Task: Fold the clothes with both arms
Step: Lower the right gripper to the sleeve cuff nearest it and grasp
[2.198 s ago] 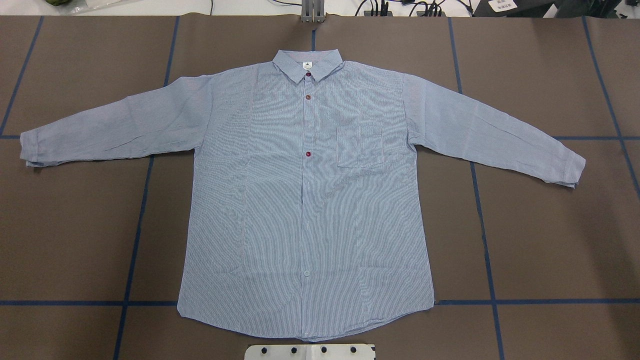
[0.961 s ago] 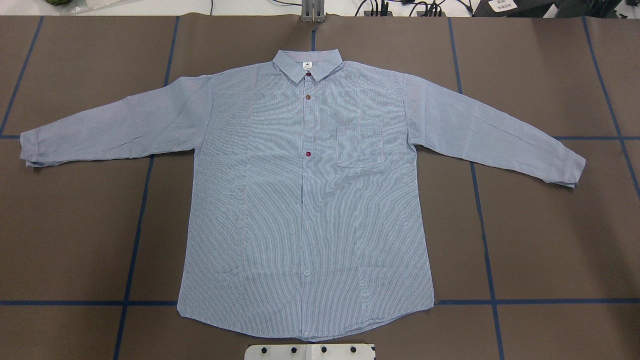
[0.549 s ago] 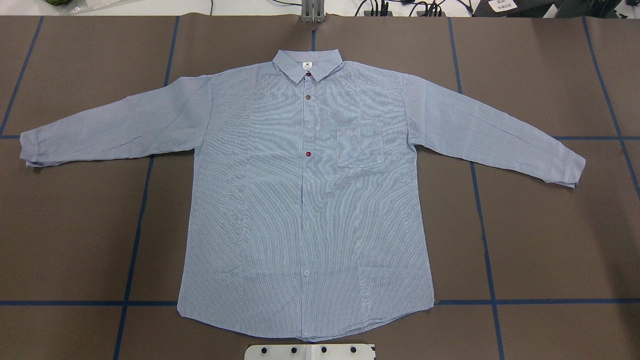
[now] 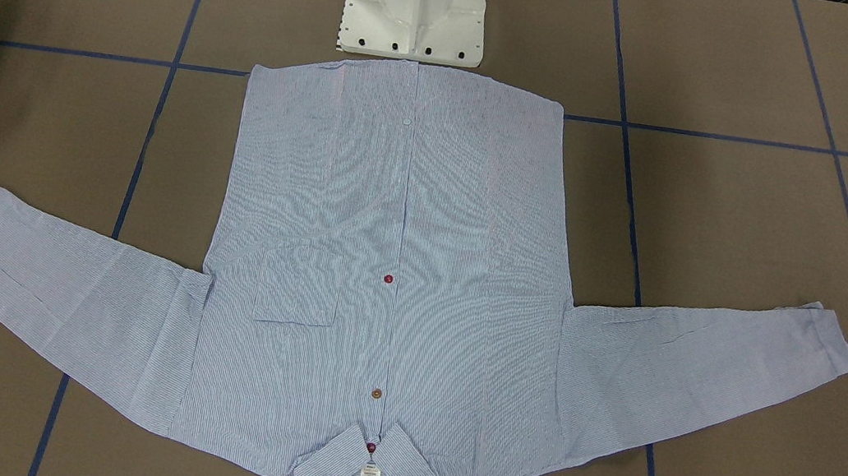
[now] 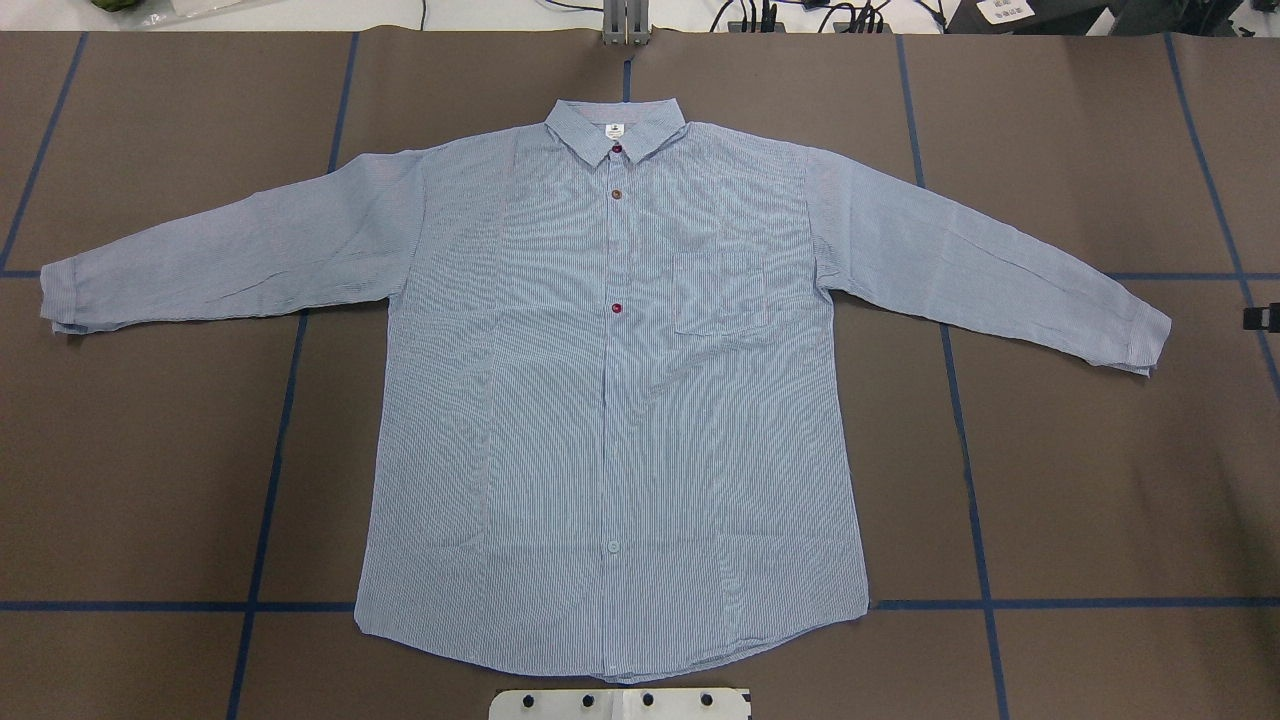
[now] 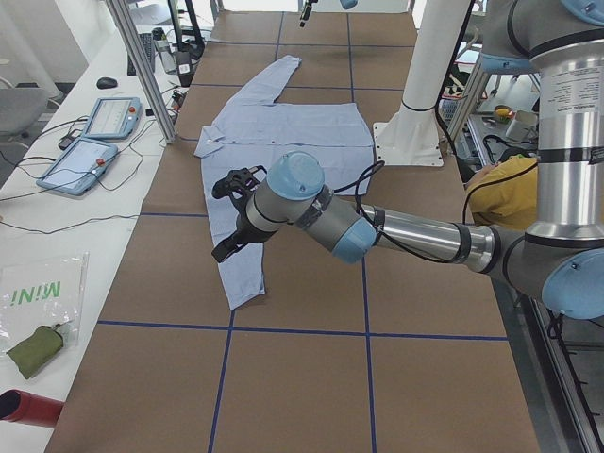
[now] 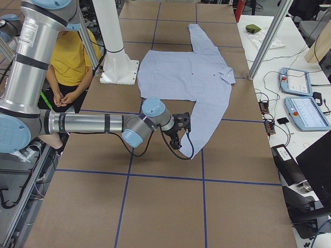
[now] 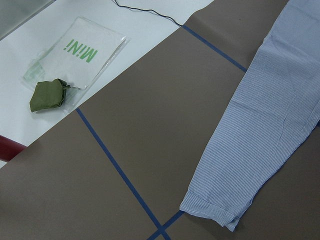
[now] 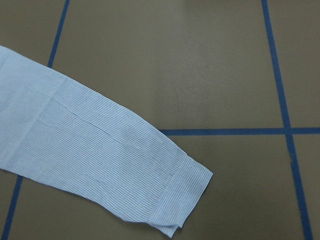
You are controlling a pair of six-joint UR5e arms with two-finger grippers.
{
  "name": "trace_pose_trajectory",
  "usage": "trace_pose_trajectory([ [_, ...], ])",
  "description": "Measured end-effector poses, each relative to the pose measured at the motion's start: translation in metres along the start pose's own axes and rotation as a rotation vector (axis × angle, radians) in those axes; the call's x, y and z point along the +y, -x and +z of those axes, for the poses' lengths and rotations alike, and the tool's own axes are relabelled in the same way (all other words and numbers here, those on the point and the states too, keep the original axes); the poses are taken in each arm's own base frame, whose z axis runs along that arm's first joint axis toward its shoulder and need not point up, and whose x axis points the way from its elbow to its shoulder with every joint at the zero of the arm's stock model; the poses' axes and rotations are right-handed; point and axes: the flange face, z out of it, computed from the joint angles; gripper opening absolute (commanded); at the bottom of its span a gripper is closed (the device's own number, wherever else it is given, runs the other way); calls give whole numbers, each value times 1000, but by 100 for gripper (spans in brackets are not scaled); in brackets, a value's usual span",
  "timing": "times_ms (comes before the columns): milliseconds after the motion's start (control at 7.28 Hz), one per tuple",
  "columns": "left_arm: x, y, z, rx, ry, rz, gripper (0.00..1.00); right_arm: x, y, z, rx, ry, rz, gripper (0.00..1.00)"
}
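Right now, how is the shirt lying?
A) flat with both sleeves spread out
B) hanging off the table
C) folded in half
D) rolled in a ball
A: the shirt lies flat and front up on the table, its sleeves stretched out to both sides.

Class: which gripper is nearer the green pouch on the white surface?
Left. The left gripper is by the shirt sleeve at the table end nearest the green pouch; the right gripper is by the opposite sleeve, at the far end.

Left arm (image 6: 415,233), right arm (image 7: 83,123) extended low, level; left hand (image 6: 232,217), right hand (image 7: 179,132) aperture unclear.
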Motion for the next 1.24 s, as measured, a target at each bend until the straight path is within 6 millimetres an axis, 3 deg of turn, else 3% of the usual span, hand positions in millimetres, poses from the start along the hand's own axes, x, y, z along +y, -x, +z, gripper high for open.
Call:
trace_pose_trajectory([
  [137,0,0,0,0,0,0,100,18,15,27,26,-43,42,92],
  [412,0,0,0,0,1,0,100,54,15,71,33,-121,70,77],
  [824,1,0,0,0,1,1,100,86,13,106,63,-180,69,63],
  [1236,1,0,0,0,1,3,100,87,26,123,66,-217,54,62],
])
